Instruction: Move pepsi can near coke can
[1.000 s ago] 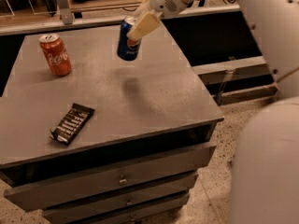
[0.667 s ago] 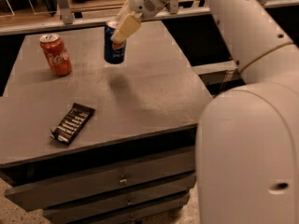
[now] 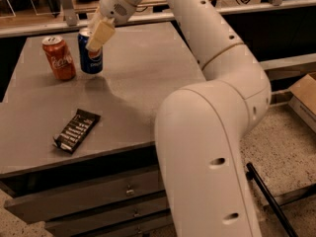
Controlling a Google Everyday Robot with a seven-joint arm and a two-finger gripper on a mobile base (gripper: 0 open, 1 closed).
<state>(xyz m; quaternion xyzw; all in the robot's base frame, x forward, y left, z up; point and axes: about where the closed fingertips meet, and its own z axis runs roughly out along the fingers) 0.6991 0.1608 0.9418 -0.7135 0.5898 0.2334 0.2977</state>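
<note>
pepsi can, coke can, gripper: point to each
pepsi can (image 3: 92,63), camera view, lower blue side
coke can (image 3: 60,60), camera view, red side
gripper (image 3: 92,44), camera view, between fingertips, clasping the pepsi can's upper part

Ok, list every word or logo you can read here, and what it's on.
"Coca-Cola", white script, blurred: red soda can.
No words readable: dark blue soda can, round logo partly hidden by the gripper clamped on it.
Unreadable pale print: dark snack wrapper on the grey table.
</note>
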